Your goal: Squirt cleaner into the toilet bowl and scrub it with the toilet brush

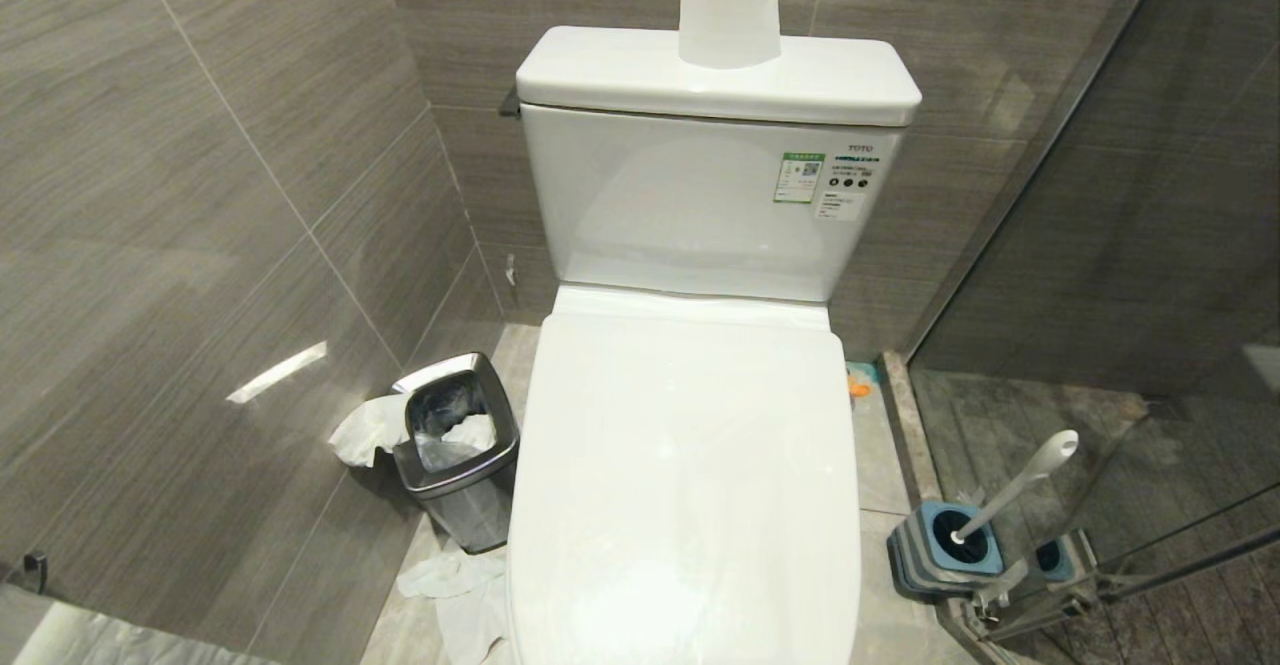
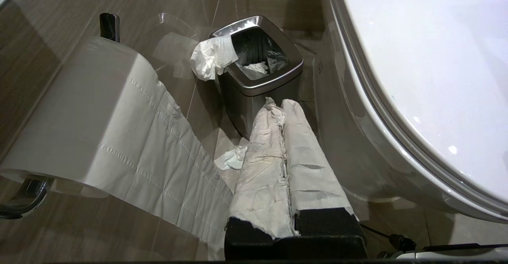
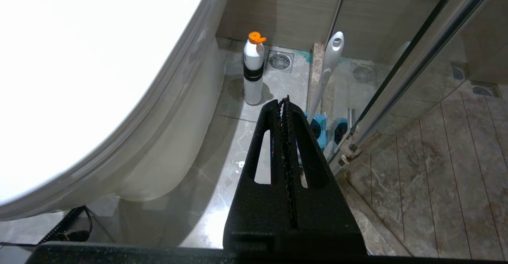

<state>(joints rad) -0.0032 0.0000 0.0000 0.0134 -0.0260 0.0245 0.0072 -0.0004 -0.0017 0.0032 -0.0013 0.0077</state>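
One toilet [image 1: 690, 195], white, lid [image 1: 685, 485] down over the bowl; paper roll [image 1: 729, 7] upright on the tank. One brush [image 1: 1015, 485], handle tilted, standing in its blue-and-grey holder [image 1: 940, 548] on the floor to the toilet's right, beside the glass door. One white bottle [image 3: 253, 71], orange cap, upright near the toilet base. One steel bin [image 1: 458, 450] left of the toilet, tissue over its rim. Left gripper [image 2: 278, 105], paper-wrapped fingers pressed together, empty, pointing toward the bin. Right gripper [image 3: 285, 103], fingers together, empty, pointing toward the brush.
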